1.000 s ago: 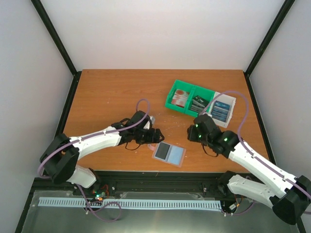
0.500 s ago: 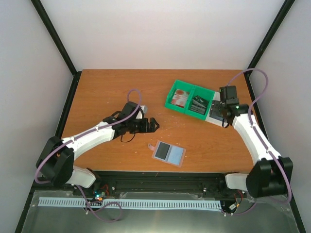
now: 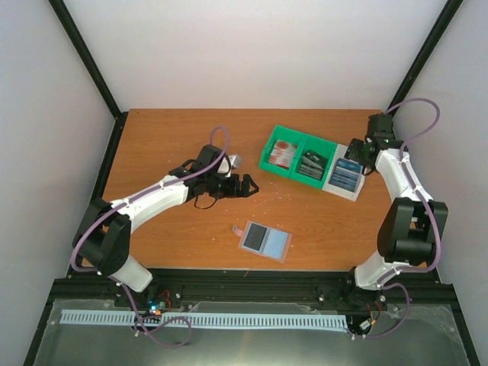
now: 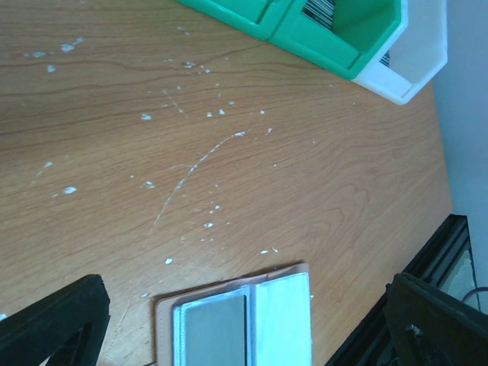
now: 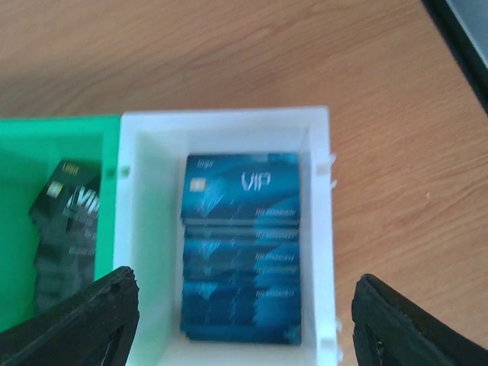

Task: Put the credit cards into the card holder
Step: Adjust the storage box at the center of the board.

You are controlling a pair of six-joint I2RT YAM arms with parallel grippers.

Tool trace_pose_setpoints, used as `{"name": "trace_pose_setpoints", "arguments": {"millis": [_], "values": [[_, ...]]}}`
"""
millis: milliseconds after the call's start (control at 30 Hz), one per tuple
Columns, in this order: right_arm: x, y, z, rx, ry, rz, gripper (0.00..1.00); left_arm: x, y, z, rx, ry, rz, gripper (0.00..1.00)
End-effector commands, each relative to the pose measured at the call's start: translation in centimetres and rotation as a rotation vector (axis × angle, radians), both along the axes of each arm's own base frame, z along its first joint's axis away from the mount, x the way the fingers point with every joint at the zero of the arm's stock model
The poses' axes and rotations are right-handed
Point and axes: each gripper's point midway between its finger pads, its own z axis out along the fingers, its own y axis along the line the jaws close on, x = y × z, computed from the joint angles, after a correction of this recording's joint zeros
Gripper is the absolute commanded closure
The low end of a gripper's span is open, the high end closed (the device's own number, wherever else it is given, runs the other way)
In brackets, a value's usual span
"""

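Closest in, near the front edge of the bench [image 3: 168, 145]: the card holder [image 3: 265, 241], spread open and flat, grey-blue inside facing up within a tan-pink border, apart from both arms. Just beyond it and a little to the left, the left pincer [image 3: 245, 185], over bare wood, jaws spread wide and gripping nothing; from its wrist camera, the open holder framed between the two dark fingers [image 4: 53, 320]. Farther back on the right, a compartment tray [image 3: 290, 174], two green bins joined to a white bin [image 5: 149, 229]. In the leftmost green bin, red-and-white credit cards [image 3: 284, 154]; in the middle green bin, a dark grey-teal stack [image 5: 65, 221]; in the white bin at the right end, blue cards [image 5: 242, 252] marked VIP, fanned in a neat pile. Last, at the tray's far right end, the right pincer [image 3: 355, 151], poised over the white bin, jaws likewise wide apart and empty, blue stack centred between its fingers.
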Motion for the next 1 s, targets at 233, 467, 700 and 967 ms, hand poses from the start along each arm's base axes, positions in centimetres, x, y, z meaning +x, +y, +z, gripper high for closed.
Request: {"name": "trace_pose_setpoints", "arguments": {"millis": [233,467,700,967], "values": [[8.7,-5.5,-2.3,0.099,-0.032,-0.143,0.24,2.1,-0.8,1.9,0.030,-0.024,-0.083,0.00],[10.2,-6.5,-5.5,0.189,0.051,-0.097,0.28,5.2,0.9,0.5,0.051,-0.008,-0.030,0.00],[8.5,-5.7,-8.6,0.280,0.204,-0.081,0.40,8.1,1.2,-0.1,0.096,-0.016,-0.017,0.00],[3.4,-3.7,-9.2,0.334,0.267,-0.102,0.45,8.9,1.2,-0.5,0.118,-0.026,-0.021,0.00]]}}
